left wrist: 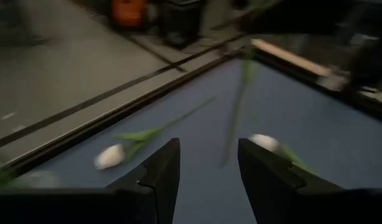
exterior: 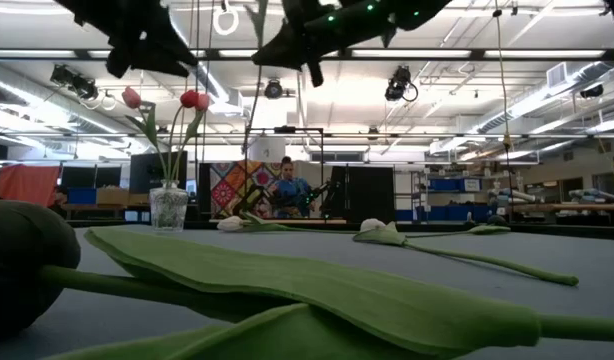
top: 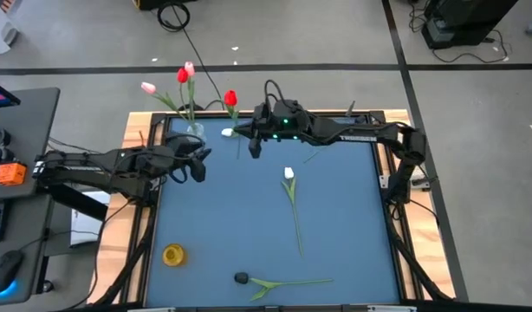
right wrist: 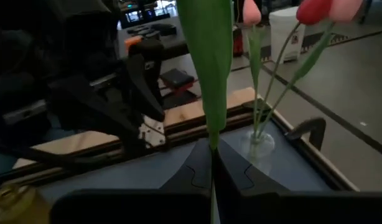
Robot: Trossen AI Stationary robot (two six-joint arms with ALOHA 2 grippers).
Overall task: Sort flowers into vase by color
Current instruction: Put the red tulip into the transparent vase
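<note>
Pinched the red tulip [top: 230, 98] stem between right fingers [right wrist: 211, 163]; needed lowering upright into vase [top: 194, 131], left fingers [left wrist: 160, 169] apart, empty.

1. The right gripper [top: 251, 141] hangs over the far edge of the blue table [top: 353, 260], its fingers pointing nearly level to the left, with a red tulip [top: 230, 99] rising just behind it; its stem runs down towards the fingers.
2. A white tulip head [top: 227, 133] lies on the table just beside those fingers.
3. The left gripper [top: 199, 162] sits near the table's left edge, its fingers apart with nothing between them.
4. Just beyond the left fingers stands a glass vase [top: 194, 130] with two pink tulips [top: 148, 87] and a red one [top: 183, 75].
5. A white tulip [top: 289, 174] lies mid-table, well apart from both grippers.
6. A dark tulip [top: 241, 278] and a yellow vase [top: 173, 255] sit near the front edge.
</note>
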